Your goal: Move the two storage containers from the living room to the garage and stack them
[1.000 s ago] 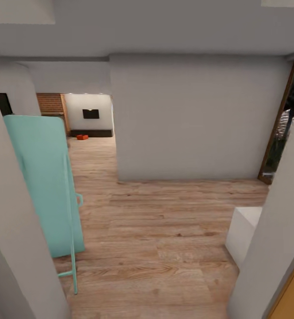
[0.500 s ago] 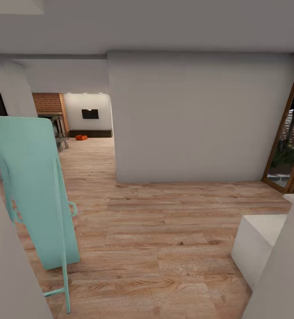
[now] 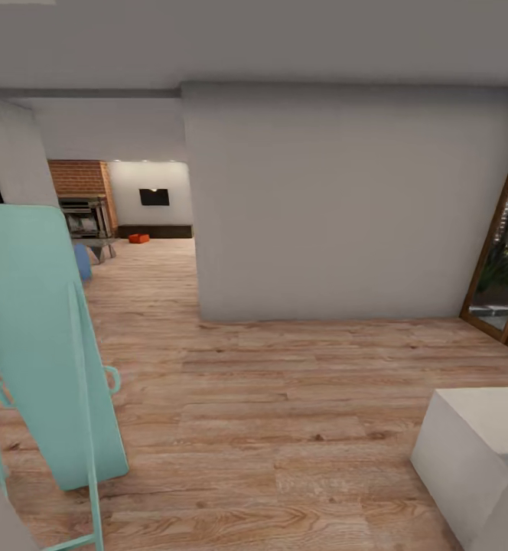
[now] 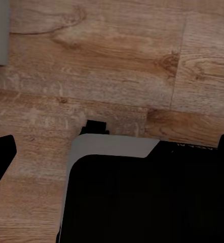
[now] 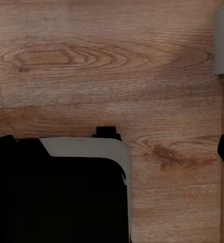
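Orange container [image 3: 139,238] sits far off on the living room's plank floor [image 3: 284,398], past a teal board [image 3: 40,337]. Both grippers look open in my wrist cameras.

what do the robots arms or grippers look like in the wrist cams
Little shows. Each wrist view looks down at a black, boxy part of the robot with a pale grey rounded top edge over wood-plank floor. Black fingertips can be made out at the left and right edges, spread wide apart.

Both wrists downward, over dark base.
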Robot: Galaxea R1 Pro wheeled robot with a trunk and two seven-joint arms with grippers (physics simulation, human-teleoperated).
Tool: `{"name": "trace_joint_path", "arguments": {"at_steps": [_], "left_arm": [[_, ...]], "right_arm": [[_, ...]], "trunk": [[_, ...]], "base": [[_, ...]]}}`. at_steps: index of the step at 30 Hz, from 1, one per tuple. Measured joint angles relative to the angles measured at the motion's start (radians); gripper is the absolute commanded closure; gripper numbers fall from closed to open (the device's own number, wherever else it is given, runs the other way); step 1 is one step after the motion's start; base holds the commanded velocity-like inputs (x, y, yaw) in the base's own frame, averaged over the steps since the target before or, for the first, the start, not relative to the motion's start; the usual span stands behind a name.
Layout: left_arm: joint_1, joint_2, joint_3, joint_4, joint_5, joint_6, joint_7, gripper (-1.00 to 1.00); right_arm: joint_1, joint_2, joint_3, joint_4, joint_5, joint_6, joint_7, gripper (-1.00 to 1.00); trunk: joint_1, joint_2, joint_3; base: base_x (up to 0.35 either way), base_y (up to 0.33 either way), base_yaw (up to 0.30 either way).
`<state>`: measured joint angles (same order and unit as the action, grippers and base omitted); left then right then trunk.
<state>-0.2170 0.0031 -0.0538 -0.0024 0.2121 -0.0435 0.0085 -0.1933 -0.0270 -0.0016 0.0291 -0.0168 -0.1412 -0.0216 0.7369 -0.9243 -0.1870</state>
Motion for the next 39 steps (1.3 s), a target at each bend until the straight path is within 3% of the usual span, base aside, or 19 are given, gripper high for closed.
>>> {"name": "trace_joint_path", "arguments": {"at_steps": [39], "left_arm": [[0.000,0.000,0.000,0.000,0.000,-0.003,0.000,-1.00]], "right_arm": [[0.000,-0.002,0.000,0.000,0.000,0.002,-0.001,-1.00]], "trunk": [[0.000,0.000,0.000]], "base": [[0.322,0.000,0.000]]}}
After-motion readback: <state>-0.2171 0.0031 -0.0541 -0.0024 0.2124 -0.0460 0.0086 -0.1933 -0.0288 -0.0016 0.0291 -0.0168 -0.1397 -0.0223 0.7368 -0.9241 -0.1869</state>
